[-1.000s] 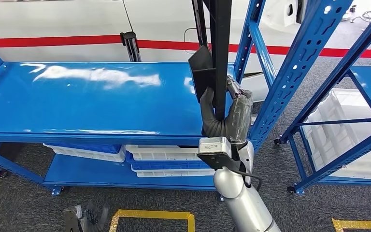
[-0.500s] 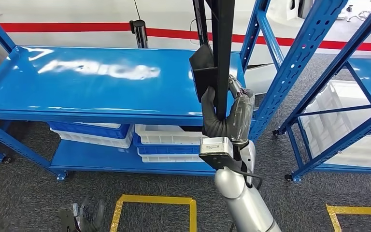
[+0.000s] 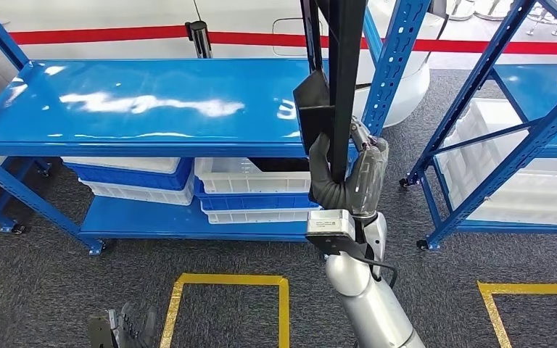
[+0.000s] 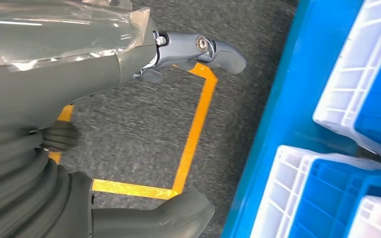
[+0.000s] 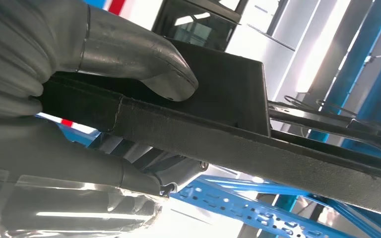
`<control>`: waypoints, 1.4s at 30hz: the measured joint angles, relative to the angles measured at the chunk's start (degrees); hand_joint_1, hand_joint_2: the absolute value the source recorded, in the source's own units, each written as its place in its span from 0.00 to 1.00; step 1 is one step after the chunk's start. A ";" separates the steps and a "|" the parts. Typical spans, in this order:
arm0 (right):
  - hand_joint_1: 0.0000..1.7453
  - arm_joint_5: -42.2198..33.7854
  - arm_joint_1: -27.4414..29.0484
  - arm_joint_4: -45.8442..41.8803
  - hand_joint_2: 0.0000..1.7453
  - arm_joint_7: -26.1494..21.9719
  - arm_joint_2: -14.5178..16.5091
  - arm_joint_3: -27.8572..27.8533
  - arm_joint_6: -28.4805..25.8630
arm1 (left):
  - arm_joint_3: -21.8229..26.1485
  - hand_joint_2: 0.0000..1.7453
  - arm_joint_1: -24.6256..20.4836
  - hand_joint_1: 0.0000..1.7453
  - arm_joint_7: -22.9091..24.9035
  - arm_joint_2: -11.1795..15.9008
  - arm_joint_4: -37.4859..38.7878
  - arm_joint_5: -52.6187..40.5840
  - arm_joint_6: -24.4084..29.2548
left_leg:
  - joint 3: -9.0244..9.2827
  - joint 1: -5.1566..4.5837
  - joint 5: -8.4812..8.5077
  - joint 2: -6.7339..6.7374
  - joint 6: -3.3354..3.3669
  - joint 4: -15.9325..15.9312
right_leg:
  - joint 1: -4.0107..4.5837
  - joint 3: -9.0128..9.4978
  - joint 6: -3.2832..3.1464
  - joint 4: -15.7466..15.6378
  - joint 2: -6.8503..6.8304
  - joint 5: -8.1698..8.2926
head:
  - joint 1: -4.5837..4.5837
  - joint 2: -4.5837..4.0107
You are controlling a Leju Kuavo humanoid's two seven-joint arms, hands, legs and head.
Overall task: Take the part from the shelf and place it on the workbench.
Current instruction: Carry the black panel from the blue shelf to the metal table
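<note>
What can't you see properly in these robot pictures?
- The top of the black part: cut off by the upper edge of the head view.
- The fingers of the right hand: mostly hidden behind the part in the head view.
- The left hand: cut by the bottom edge of the head view.
- The white bin contents: hidden under the blue shelf.
</note>
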 joint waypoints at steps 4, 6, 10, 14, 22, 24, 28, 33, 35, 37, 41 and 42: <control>1.00 0.44 1.11 -0.86 1.00 -0.06 -0.01 -0.41 -0.21 | 0.02 1.00 -0.13 0.00 -0.01 0.05 -0.81 -0.21 0.39 | 8.33 -0.20 0.93 -0.45 0.88 -8.79 | -0.01 -3.29 0.77 1.85 0.00 1.08 | 0.04 0.00; 1.00 0.71 1.34 -1.66 1.00 -0.05 -0.01 -0.60 -0.21 | 0.14 1.00 -0.19 0.00 -0.03 0.14 -1.33 -0.35 0.40 | 10.08 -0.77 -0.26 -0.75 1.83 -11.97 | -0.22 -3.69 1.58 1.82 -0.03 1.81 | 0.04 0.01; 1.00 0.98 1.98 -3.03 1.00 0.11 -0.18 -1.26 -0.21 | 0.55 1.00 -0.31 0.00 -0.02 0.23 -1.85 -0.62 0.36 | 9.87 -0.91 2.45 -0.04 4.07 -14.59 | -0.15 -4.88 2.27 3.29 0.20 0.58 | 0.09 -0.01; 1.00 1.26 2.94 -4.00 1.00 0.22 -0.67 -1.72 -0.21 | 0.66 1.00 -0.37 0.00 -0.02 0.20 -2.01 -1.01 0.31 | 6.72 -0.78 5.47 0.36 4.50 -15.27 | -0.63 -8.16 1.90 14.75 0.26 -6.77 | 0.42 0.01; 1.00 1.80 4.36 -5.39 1.00 0.45 -1.07 -1.88 -0.15 | 0.75 1.00 -0.05 0.00 -0.02 0.21 -2.78 -1.13 0.31 | 0.50 -0.22 11.26 0.65 1.61 -14.19 | -1.32 4.24 4.50 0.22 0.56 -4.94 | 0.99 0.01; 1.00 1.74 4.83 -5.43 1.00 0.40 -1.16 -1.98 -0.15 | 0.87 1.00 0.17 0.00 -0.02 0.24 -2.86 -1.07 0.26 | 0.17 0.13 11.52 0.55 1.02 -14.27 | -1.54 3.18 3.39 0.76 0.45 -4.10 | 0.87 -0.01; 1.00 1.53 5.35 -5.42 1.00 -0.02 -1.24 -2.16 -0.26 | 0.94 1.00 0.51 0.00 -0.01 0.27 -2.98 -1.01 -0.06 | -1.82 0.54 1.05 0.30 0.13 -4.68 | -1.51 0.60 1.21 1.02 0.01 -1.18 | 0.41 0.01; 1.00 0.91 5.91 -5.56 1.00 -0.45 -1.66 -2.27 -0.81 | 0.96 1.00 1.02 0.00 0.00 0.28 -3.40 -1.03 -0.24 | 4.46 0.57 1.45 0.20 0.44 -2.18 | -0.85 -3.76 1.34 1.70 0.04 1.84 | 0.40 0.01; 1.00 0.72 5.89 -5.96 1.00 -0.53 -1.77 -2.36 -1.03 | 0.98 1.00 1.00 0.00 -0.02 0.28 -3.97 -1.04 -0.24 | 9.89 0.31 0.12 -0.25 1.08 -9.42 | -0.75 -4.52 1.88 1.67 0.07 2.80 | 0.66 0.01; 1.00 0.52 5.83 -6.29 1.00 -0.73 -1.87 -2.39 -1.14 | 1.15 1.00 1.02 0.00 -0.04 0.28 -4.35 -1.05 -0.27 | 11.92 -0.24 -0.87 -0.60 1.91 -12.97 | -0.82 -4.63 2.73 1.22 0.01 3.81 | 1.02 0.01; 1.00 -0.23 6.08 -6.38 1.00 -1.20 -2.65 -2.41 -1.25 | 1.87 1.00 1.15 0.00 -0.03 0.15 -4.78 -1.03 -0.39 | 10.54 -0.35 2.21 -0.04 3.67 -14.77 | -0.70 -6.17 3.21 3.03 0.14 1.82 | 1.28 0.01; 1.00 -0.31 6.14 -6.39 1.00 -1.29 -2.90 -2.40 -1.27 | 2.02 1.00 1.17 0.00 -0.03 0.10 -4.85 -1.02 -0.41 | 9.79 -0.31 3.06 0.09 3.97 -15.01 | -0.71 -7.16 2.70 5.89 0.15 -0.78 | 1.40 0.01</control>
